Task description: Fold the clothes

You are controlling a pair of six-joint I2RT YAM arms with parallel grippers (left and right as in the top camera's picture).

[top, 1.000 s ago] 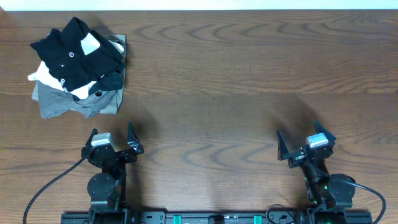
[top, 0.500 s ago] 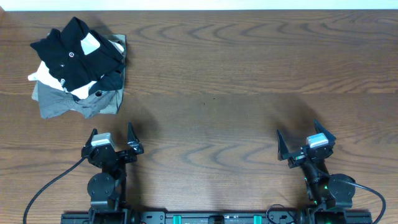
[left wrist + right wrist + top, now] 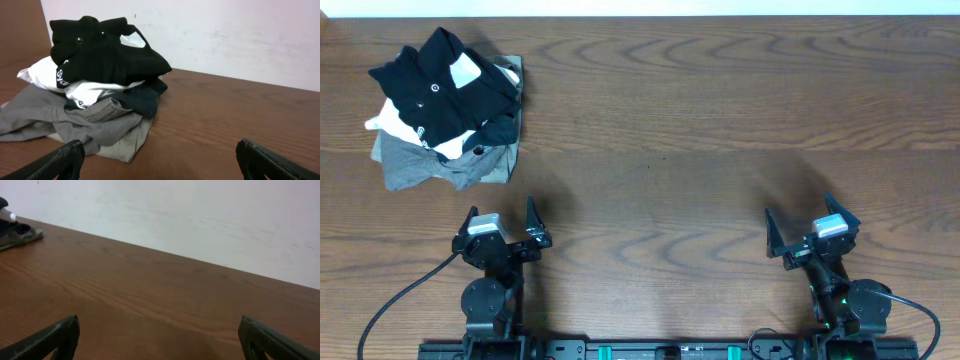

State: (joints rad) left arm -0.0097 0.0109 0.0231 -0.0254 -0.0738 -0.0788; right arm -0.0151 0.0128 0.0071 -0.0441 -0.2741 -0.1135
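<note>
So the black short-sleeved collared shirt [image 3: 445, 100] is crumpled on top of a pile at the far-left corner of the brown wooden table [image 3: 700, 120], with its small white round logo [image 3: 435, 87] and white neck label [image 3: 467, 70] facing up. Under it there's a plain white garment [image 3: 382, 116], and a grey garment [image 3: 420, 168] sits at the bottom, spread onto the wood. Both arms sit at the near edge, well apart from the pile. The left gripper [image 3: 501, 210] has its jaws spread wide with nothing in them. The right gripper [image 3: 798, 208] is the same deal, wide apart and holding nothing, over on the other side.
</note>
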